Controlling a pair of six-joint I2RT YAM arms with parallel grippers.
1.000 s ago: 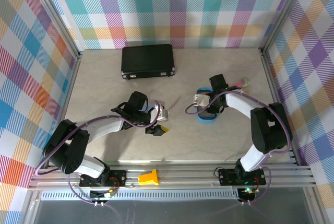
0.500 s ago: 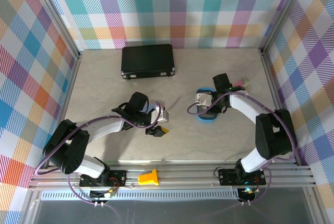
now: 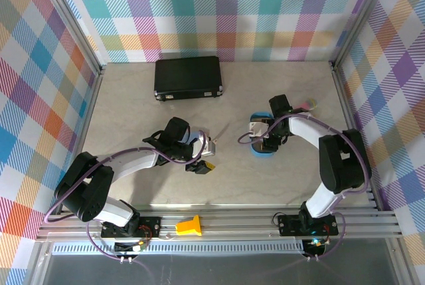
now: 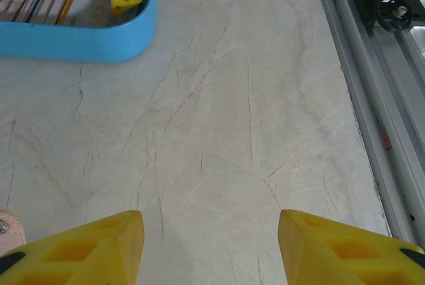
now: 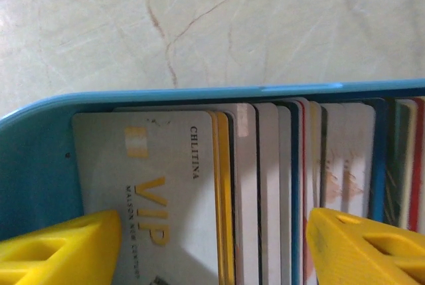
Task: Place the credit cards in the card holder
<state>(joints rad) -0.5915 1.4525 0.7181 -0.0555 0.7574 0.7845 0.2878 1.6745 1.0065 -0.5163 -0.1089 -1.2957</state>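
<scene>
- Right gripper (image 5: 214, 226): jaws spread wide, straddling the credit cards (image 5: 279, 172), nothing gripped.
- Credit cards: stacked overlapping in the blue tray (image 5: 40, 165), right of table centre; grey VIP card (image 5: 159, 185) leftmost.
- Left gripper (image 4: 211, 218): jaws apart, empty, over bare table (image 4: 232, 112), left of the tray.
- Card holder (image 4: 6, 233): salmon-brown corner beside the left finger; remainder hidden.

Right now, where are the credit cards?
The credit cards sit stacked in the blue tray, right of centre in the top view, beneath the open right pincer.
</scene>
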